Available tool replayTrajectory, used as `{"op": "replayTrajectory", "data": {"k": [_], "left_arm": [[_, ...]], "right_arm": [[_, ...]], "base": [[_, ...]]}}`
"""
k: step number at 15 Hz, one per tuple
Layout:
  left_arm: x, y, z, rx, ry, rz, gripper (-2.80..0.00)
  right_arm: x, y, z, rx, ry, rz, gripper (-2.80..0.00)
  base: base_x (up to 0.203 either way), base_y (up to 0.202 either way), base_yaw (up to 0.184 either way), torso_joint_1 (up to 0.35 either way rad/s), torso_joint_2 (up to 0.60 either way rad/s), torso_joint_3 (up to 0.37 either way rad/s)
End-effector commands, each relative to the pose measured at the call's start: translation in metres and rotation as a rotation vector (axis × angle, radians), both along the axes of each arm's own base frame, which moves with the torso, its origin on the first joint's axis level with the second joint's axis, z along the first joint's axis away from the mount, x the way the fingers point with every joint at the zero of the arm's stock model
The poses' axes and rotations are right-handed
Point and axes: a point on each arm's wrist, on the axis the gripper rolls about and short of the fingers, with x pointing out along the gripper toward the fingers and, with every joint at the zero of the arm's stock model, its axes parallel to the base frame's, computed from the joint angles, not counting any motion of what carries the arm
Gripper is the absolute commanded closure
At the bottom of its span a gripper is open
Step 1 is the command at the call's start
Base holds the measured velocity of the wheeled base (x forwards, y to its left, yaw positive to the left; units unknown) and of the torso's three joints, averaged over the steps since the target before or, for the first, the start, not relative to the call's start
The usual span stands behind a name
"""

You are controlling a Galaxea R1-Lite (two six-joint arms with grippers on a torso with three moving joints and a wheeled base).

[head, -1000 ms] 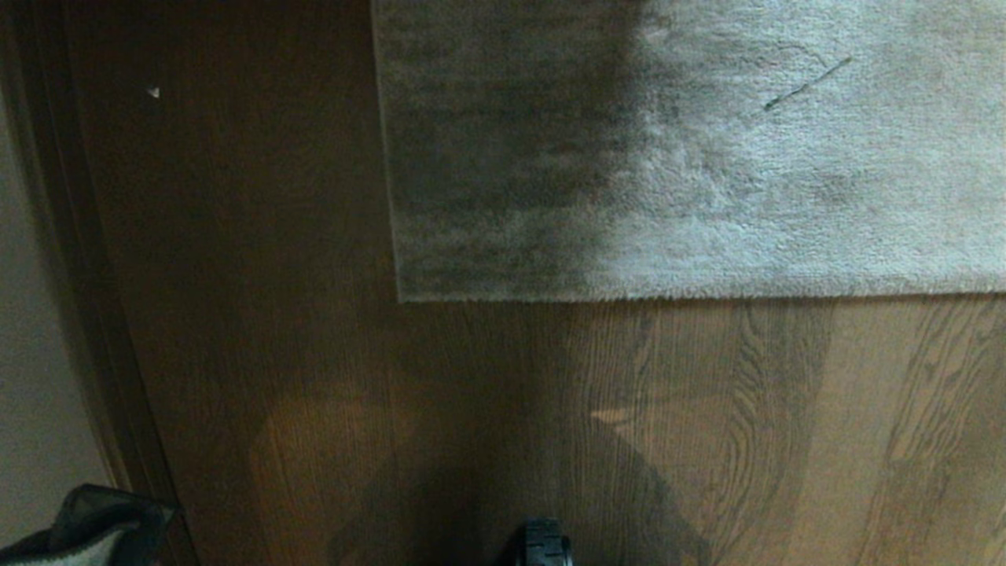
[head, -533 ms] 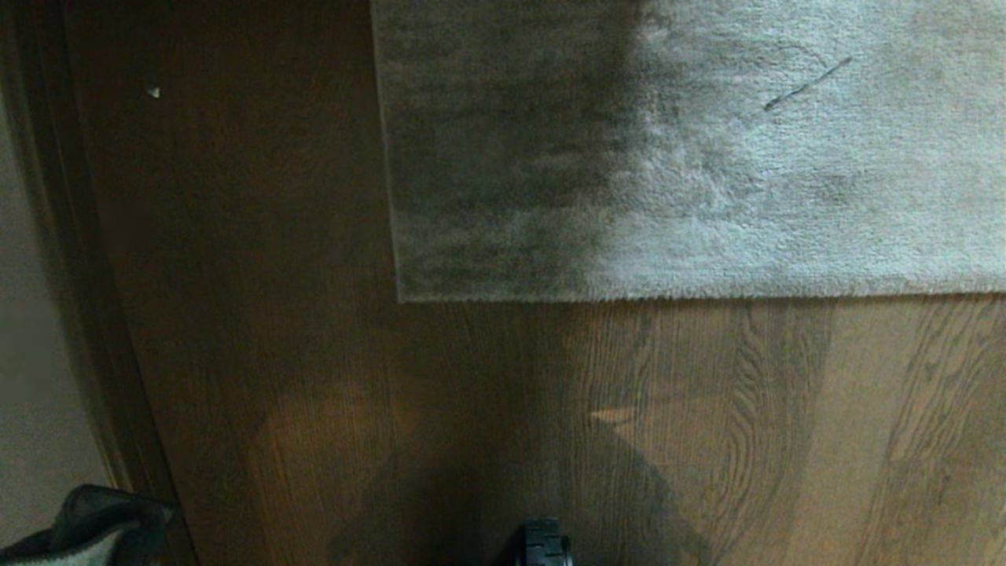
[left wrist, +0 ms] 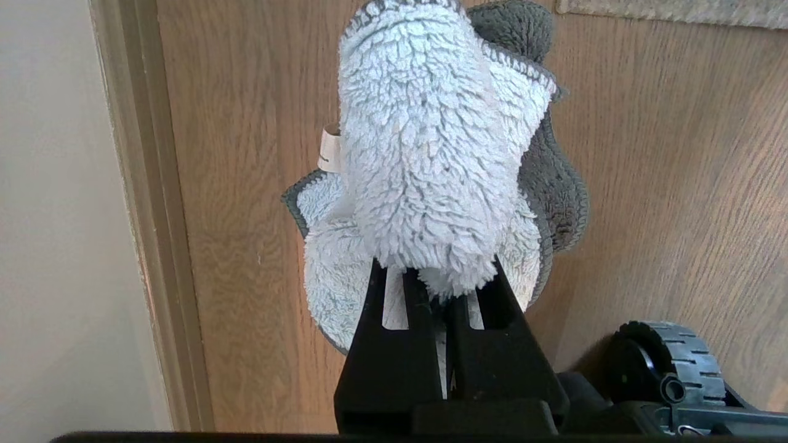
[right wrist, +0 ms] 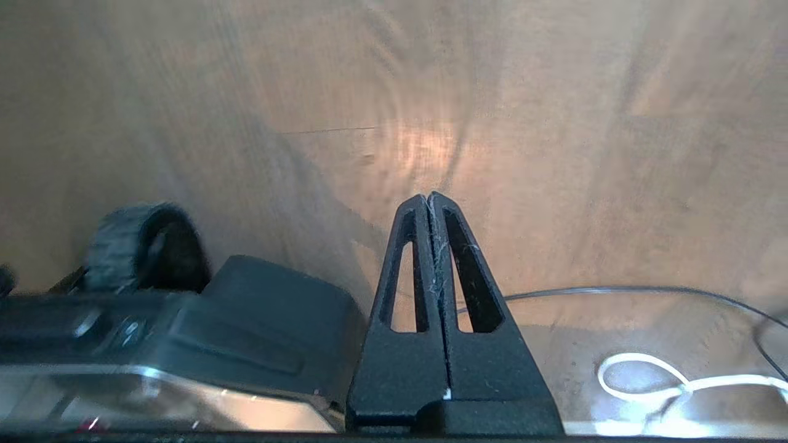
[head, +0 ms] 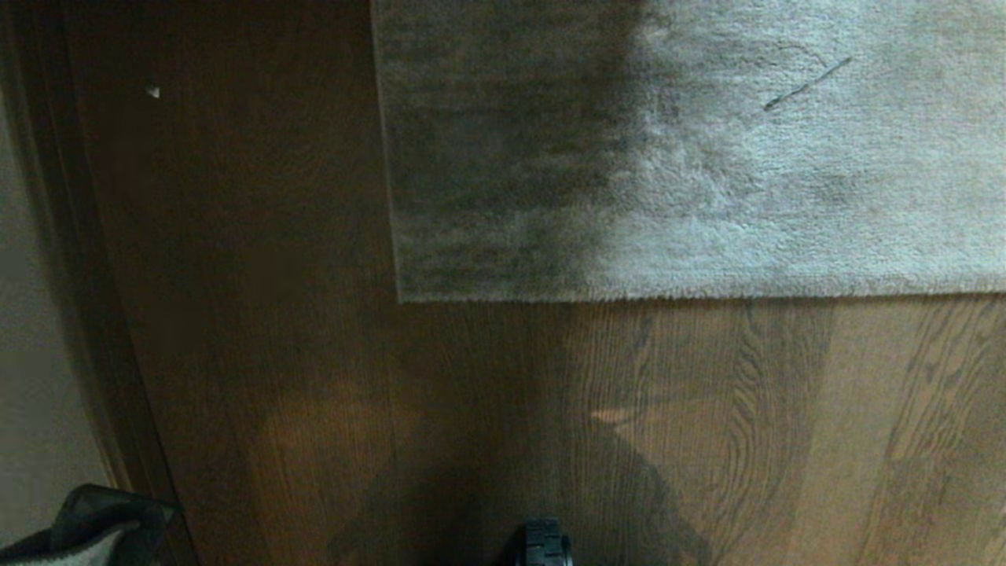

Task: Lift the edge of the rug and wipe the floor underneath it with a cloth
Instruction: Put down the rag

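Rug on floor, cloth held at the near left

The rug [head: 692, 149] is laid flat on the floor [head: 707, 432], its near-left corner well ahead of the robot base wheel [head: 544, 542]. Left of the rug the baseboard [head: 94, 314] is found. The cloth [left wrist: 431, 154] is held in the left gripper [left wrist: 440, 289] near the baseboard; the right gripper [right wrist: 429, 200] is hung over the floor beside the base.

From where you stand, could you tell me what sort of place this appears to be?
Most likely a room in a home: wood-grain plank floor, a light grey plush rug lying flat on it, and a baseboard along a pale wall.
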Motion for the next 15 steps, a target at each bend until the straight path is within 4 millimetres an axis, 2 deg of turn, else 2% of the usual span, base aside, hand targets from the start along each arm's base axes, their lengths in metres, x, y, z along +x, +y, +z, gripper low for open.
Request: {"op": "replayTrajectory", "data": {"k": [1, 6, 15], "left_arm": [[0.000, 0.000, 0.000, -0.001, -0.001, 0.001, 0.00], [0.000, 0.000, 0.000, -0.001, -0.001, 0.001, 0.00], [0.000, 0.000, 0.000, -0.001, -0.001, 0.001, 0.00]], "right_arm": [[-0.004, 0.000, 0.000, 0.002, -0.046, -0.029, 0.00], [-0.022, 0.000, -0.003, 0.008, -0.274, -0.037, 0.00], [-0.022, 0.000, -0.003, 0.008, -0.278, -0.039, 0.00]], "base": [[0.000, 0.000, 0.000, 0.000, 0.00, 0.000], [0.000, 0.000, 0.000, 0.000, 0.00, 0.000], [0.000, 0.000, 0.000, 0.000, 0.00, 0.000]]}}
